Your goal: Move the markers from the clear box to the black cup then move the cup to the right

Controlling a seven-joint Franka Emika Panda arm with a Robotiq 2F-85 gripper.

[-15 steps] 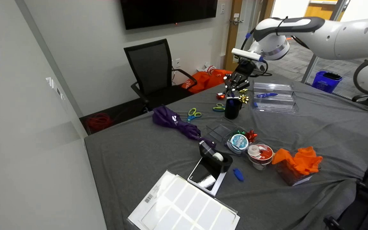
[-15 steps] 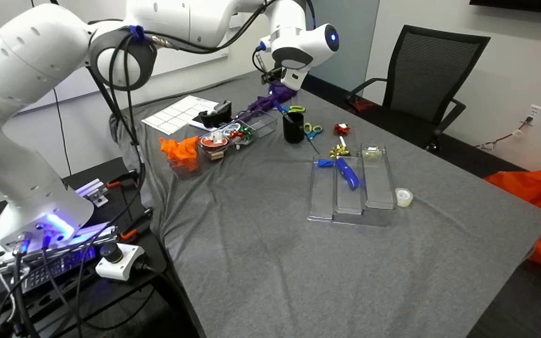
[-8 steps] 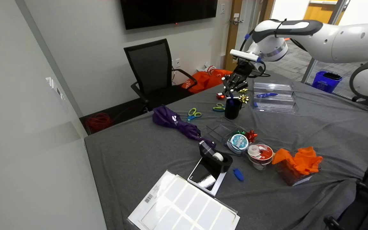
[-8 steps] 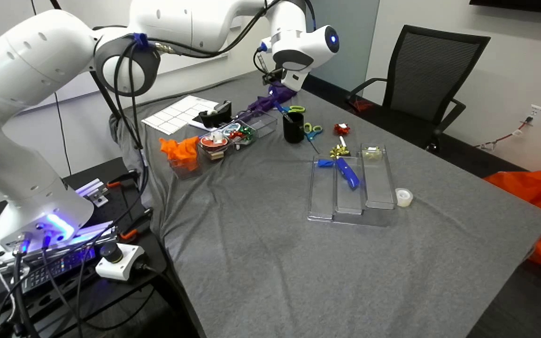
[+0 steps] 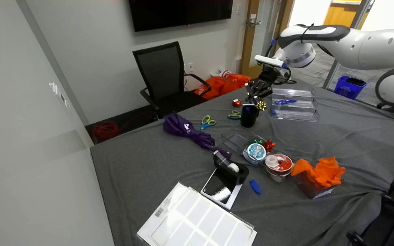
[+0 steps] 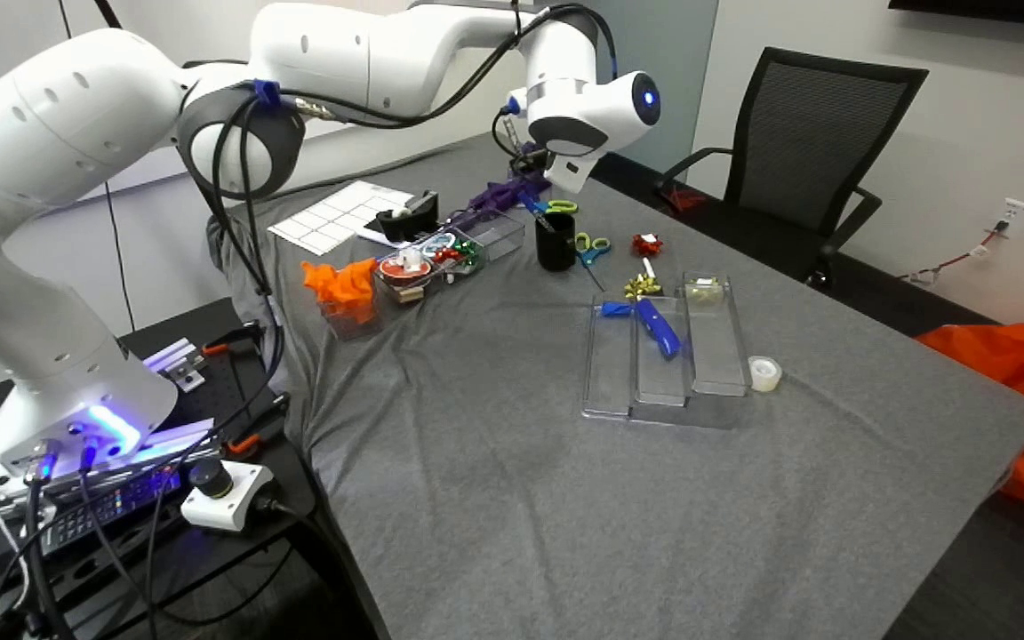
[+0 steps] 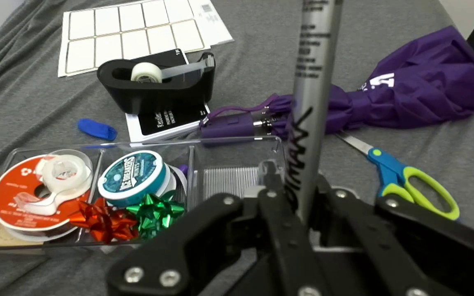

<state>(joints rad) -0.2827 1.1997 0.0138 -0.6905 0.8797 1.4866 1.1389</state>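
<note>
Wrist view: the black two-fingered claw pinches a silver-grey, black-lettered cylindrical marker; in an exterior view, the claw is near the small black cylindrical cup — upright on grey cloth; in an exterior view, a three-lane clear plastic box lies near the cup.

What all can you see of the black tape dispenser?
The black tape dispenser looks like smooth plastic and stands upright. A whitish tape roll sits in its well, with a translucent strip drawn across to the cutter end. It rests on a flat pack with a black face and white border, between the gridded white sheets and the purple umbrella. Nothing else visibly touches it; its base is hidden.
</note>
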